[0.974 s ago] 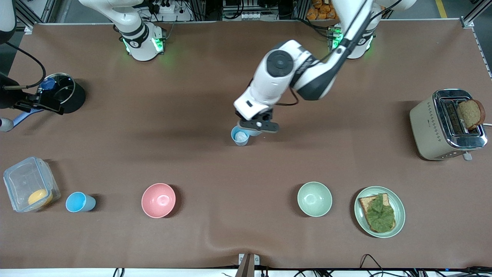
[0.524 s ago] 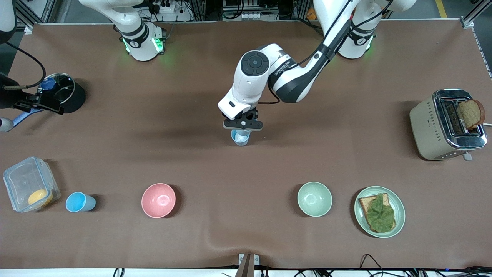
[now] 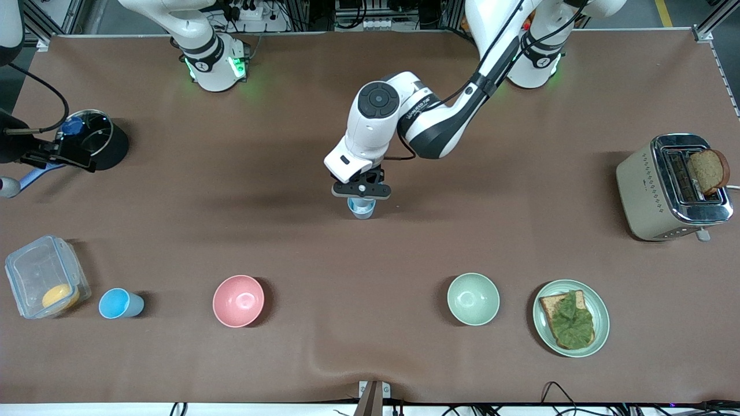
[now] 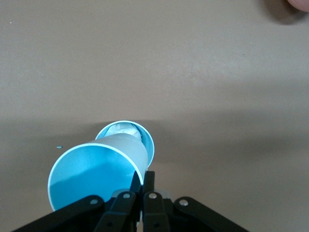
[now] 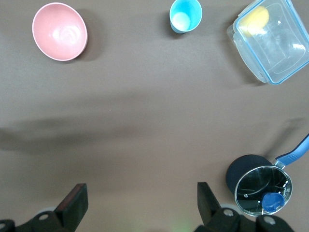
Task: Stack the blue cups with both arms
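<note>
My left gripper is shut on the rim of a bright blue cup, held tilted over the middle of the table. The cup's base reaches the mouth of a paler blue cup with a whitish inside, which stands on the table right under it. I cannot tell whether the base is inside that mouth. Another blue cup stands beside a clear container at the right arm's end. My right gripper hangs open and empty high over that end, and that arm waits.
A pink bowl and a pale-green bowl stand nearer the front camera. A plate with toast and a toaster are at the left arm's end. A lidded black pot and the clear container are at the right arm's end.
My left gripper has carried its cup toward the right arm's end until it is over the standing paler cup, and its wrist has turned. The right arm has not moved.
</note>
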`<state>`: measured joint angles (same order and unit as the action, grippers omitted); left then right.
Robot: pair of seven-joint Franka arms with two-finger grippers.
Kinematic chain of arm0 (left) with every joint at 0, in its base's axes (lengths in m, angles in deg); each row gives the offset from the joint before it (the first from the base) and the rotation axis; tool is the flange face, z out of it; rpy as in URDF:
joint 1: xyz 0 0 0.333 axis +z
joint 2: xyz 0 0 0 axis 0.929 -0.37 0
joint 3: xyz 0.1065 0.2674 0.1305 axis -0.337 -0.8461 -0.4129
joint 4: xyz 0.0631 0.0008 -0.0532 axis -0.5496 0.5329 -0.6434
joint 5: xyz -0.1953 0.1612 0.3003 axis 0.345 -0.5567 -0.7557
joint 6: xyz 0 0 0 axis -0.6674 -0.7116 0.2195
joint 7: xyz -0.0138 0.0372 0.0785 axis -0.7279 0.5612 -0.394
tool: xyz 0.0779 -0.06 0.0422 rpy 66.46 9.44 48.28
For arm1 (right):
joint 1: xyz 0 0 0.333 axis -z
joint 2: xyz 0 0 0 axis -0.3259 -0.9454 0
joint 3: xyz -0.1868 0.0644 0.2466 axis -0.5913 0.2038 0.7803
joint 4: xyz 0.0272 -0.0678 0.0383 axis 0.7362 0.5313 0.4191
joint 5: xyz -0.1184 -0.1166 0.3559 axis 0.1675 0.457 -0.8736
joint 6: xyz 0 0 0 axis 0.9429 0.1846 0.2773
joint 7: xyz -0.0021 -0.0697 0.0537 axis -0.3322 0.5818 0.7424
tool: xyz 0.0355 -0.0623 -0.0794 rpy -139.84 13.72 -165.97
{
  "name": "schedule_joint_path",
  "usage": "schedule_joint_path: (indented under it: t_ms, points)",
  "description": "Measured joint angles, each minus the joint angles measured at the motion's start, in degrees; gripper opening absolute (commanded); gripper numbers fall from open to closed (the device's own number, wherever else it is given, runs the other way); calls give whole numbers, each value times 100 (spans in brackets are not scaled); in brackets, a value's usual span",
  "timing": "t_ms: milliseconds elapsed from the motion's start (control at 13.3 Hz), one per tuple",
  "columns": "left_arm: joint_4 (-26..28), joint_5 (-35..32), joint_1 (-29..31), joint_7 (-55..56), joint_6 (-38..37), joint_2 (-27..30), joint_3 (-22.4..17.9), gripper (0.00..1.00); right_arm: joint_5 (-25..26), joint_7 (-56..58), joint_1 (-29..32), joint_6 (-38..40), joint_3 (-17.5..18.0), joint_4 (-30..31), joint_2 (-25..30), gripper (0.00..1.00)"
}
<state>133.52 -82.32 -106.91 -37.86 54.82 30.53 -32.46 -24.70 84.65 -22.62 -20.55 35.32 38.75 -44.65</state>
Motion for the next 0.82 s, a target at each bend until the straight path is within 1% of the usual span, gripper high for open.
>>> schedule_joint_path:
  t_ms: [75, 150, 225, 449, 599, 674, 824]
  points:
    - [0, -2, 0, 13, 1, -2, -2, 62, 0, 0, 0, 0, 0, 0, 0, 100]
    - [-2, -19, 0, 13, 2, -2, -7, 88, 0, 0, 0, 0, 0, 0, 0, 100]
    - [-4, -73, 0, 13, 2, -2, -14, 100, 0, 0, 0, 2, 0, 0, 0, 100]
    - [-65, -206, 4, 13, 20, 1, -32, 100, 0, 0, 0, 4, 0, 0, 0, 100]
    - [-116, -216, 97, 23, 28, 93, -130, 100, 0, 0, 0, 11, -1, 1, 0, 100]
    - [-90, -221, 289, 23, 19, 227, -199, 100, 0, 0, 0, 13, -2, 1, 0, 100]
    - [207, -259, 965, -258, -119, 698, -238, 100, 0, 0, 1, 15, -3, 3, 0, 100]
